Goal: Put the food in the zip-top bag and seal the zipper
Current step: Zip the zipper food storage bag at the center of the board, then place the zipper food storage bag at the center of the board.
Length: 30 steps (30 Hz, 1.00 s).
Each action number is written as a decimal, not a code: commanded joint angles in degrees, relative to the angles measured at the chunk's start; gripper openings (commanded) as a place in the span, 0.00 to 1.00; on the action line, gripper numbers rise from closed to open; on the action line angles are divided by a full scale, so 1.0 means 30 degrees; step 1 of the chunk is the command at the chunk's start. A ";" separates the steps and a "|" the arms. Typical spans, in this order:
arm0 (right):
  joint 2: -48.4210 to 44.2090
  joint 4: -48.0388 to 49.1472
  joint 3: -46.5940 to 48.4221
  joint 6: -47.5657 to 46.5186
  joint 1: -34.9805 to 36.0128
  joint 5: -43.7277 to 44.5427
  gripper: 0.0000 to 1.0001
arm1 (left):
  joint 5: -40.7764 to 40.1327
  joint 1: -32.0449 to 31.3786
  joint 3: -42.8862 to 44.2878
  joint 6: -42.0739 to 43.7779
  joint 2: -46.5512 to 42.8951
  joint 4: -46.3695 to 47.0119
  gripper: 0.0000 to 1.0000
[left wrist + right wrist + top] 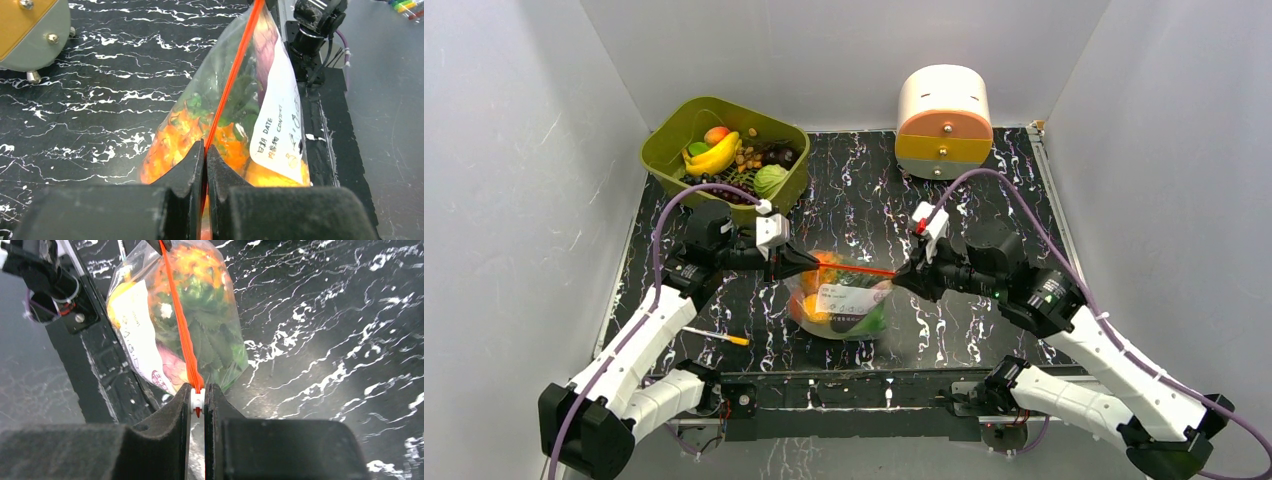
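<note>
top external: i see the zip-top bag [854,298] of food [814,306] mid-table between both arms, zipper [861,269] stretched left-to-right, left gripper [797,262] pinching its left end, right gripper [903,276] pinching the white slider [197,400] at its right end.

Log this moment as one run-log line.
left end effector: shut on zipper | right end effector: shut on zipper | food: inside zip-top bag | zipper: taut between both

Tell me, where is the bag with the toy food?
In the top view, the bag is near the front of the table, held by its red zipper between the left gripper and the right gripper.
</note>
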 commanded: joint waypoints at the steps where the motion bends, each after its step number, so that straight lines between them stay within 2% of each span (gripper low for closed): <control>1: -0.1440 0.2441 -0.2078 0.4449 -0.0390 0.1741 0.00 | -0.2109 0.1005 0.0335 -0.0361 0.0384 -0.0093 0.00; 5: -0.0513 0.2403 -0.2468 0.6341 -0.0479 0.5208 0.00 | -0.2326 0.1012 0.0850 -0.0959 0.0658 0.0286 0.00; 8: 0.0009 0.2929 -0.2538 0.6986 -0.0644 0.6390 0.00 | -0.2826 0.1012 0.1052 -0.1895 0.1094 0.0822 0.00; 12: 0.0179 0.5380 -0.4358 0.7654 -0.0774 0.5418 0.00 | -0.2871 0.0984 0.1705 -0.2699 0.1672 0.1165 0.40; 13: 0.0288 0.5695 -0.4760 0.7849 -0.0820 0.5340 0.00 | -0.2913 0.0968 0.1781 -0.2983 0.1619 0.1478 0.46; 19: 0.0692 0.6958 -0.5839 0.7908 -0.2543 0.5806 0.00 | -0.3581 0.0953 0.2329 -0.3461 0.1169 0.2034 0.51; 25: 0.2422 0.8072 -0.5372 0.7160 -0.4821 0.5561 0.17 | -0.4235 0.0924 0.2448 -0.4381 0.1192 0.1759 0.51; 28: 0.3201 0.7868 -0.4923 0.7233 -0.5542 0.5768 0.31 | -0.4423 0.0881 0.2277 -0.4314 0.0776 0.1244 0.53; 30: 0.3403 0.7435 -0.4669 0.7454 -0.5769 0.6185 0.46 | -0.4902 0.0895 0.2129 -0.4306 0.0406 0.0925 0.55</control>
